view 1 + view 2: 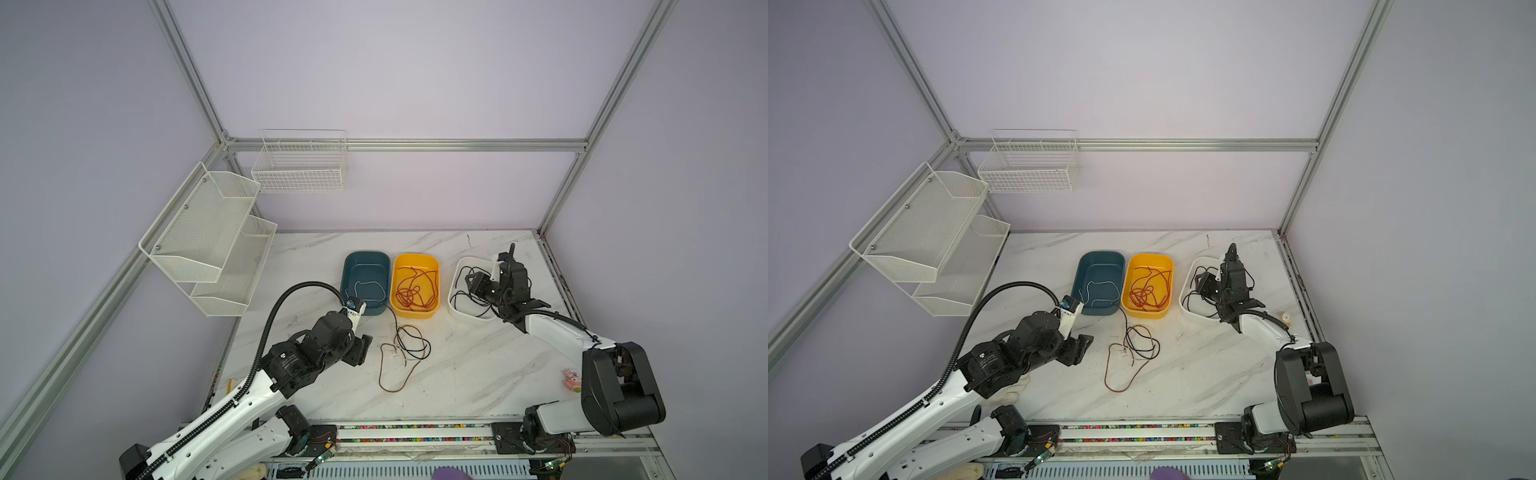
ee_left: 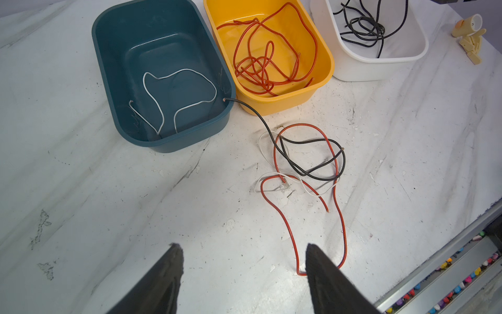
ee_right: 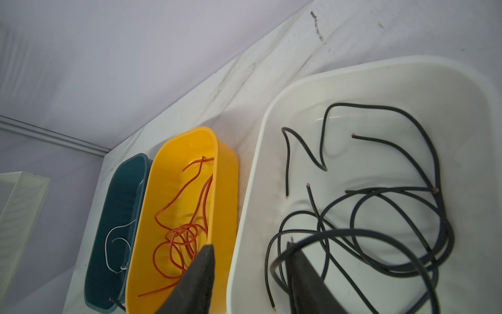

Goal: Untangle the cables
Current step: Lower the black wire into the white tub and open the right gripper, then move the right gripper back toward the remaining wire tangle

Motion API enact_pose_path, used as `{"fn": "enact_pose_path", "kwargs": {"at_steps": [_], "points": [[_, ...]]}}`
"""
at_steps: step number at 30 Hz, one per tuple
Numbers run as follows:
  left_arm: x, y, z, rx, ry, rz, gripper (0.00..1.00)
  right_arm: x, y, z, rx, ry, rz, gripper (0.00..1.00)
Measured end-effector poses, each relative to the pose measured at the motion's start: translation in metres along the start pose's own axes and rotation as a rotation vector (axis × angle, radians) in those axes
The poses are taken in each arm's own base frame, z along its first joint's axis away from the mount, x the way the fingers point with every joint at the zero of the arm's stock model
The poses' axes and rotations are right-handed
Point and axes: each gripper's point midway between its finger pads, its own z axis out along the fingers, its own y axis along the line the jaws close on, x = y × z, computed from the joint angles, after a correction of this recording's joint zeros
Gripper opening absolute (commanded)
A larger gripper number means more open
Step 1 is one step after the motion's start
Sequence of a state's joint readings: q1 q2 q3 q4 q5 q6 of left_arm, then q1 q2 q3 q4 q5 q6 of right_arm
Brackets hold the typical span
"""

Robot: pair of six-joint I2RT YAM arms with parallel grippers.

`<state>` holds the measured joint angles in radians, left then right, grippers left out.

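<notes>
Robot lab cell — aluminium frame [image 1: 407, 145], plain lilac walls [image 1: 395, 62], marble-look bench [image 1: 478, 374], two mounted arms [image 1: 232, 407]

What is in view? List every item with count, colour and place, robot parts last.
teal plastic bin: 1, teal, left end of the row of three.
yellow plastic bin: 1, yellow, middle of the row.
white plastic bin: 1, white, right end.
thin white wire: 1, white, in the teal bin.
thin red-orange wires: several, tangled, in the yellow bin.
thin black wires: several, in the white bin.
loose tangle: loose black wire, loose red-orange wire, loose white wire, 1 each, on the marble-pattern table before the bins.
mesh shelf: 1, white, left wall.
wire basket: 1, white, back wall.
beige toy figure: 1, beside the white bin.
left gripper: 1, black, jaws open, over the table.
right gripper: 1, black, jaws open, over the white bin.
</notes>
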<state>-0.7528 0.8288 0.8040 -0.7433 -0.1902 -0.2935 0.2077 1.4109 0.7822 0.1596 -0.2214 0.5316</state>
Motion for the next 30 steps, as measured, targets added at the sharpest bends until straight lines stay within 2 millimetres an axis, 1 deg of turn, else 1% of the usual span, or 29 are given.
{"fn": "enact_pose_path", "kwargs": {"at_steps": [4, 6, 12, 15, 19, 21, 24, 26, 28, 30], "points": [[0.000, 0.000, 0.000, 0.000, 0.000, 0.000, 0.71, 0.000, 0.003, -0.014, 0.007, 0.009, 0.003, 0.52], [0.000, 0.000, 0.000, 0.000, 0.000, 0.001, 0.71, -0.002, 0.006, -0.022, 0.005, 0.006, 0.002, 0.55], [0.000, -0.001, 0.000, 0.002, 0.003, 0.002, 0.71, -0.016, 0.020, -0.050, -0.008, -0.037, -0.019, 0.58], [0.001, -0.001, 0.001, 0.003, 0.004, 0.002, 0.71, -0.017, 0.022, -0.056, -0.010, -0.037, -0.032, 0.58], [0.001, -0.001, 0.001, 0.002, 0.006, 0.003, 0.71, -0.010, 0.028, -0.060, -0.048, -0.010, -0.044, 0.59], [0.001, 0.000, 0.001, 0.002, 0.008, 0.003, 0.71, -0.002, 0.037, -0.065, -0.092, 0.008, -0.058, 0.59], [0.002, 0.000, 0.001, 0.001, 0.011, 0.003, 0.71, 0.023, 0.063, -0.068, -0.168, 0.063, -0.114, 0.59], [0.002, 0.000, 0.001, 0.001, 0.012, 0.004, 0.71, 0.051, 0.089, -0.068, -0.223, 0.123, -0.179, 0.59], [0.002, 0.000, 0.001, 0.001, 0.012, 0.004, 0.71, 0.077, 0.108, -0.069, -0.263, 0.176, -0.229, 0.59], [0.002, 0.000, 0.001, 0.001, 0.012, 0.004, 0.71, 0.100, 0.121, -0.070, -0.294, 0.220, -0.264, 0.59]]}}
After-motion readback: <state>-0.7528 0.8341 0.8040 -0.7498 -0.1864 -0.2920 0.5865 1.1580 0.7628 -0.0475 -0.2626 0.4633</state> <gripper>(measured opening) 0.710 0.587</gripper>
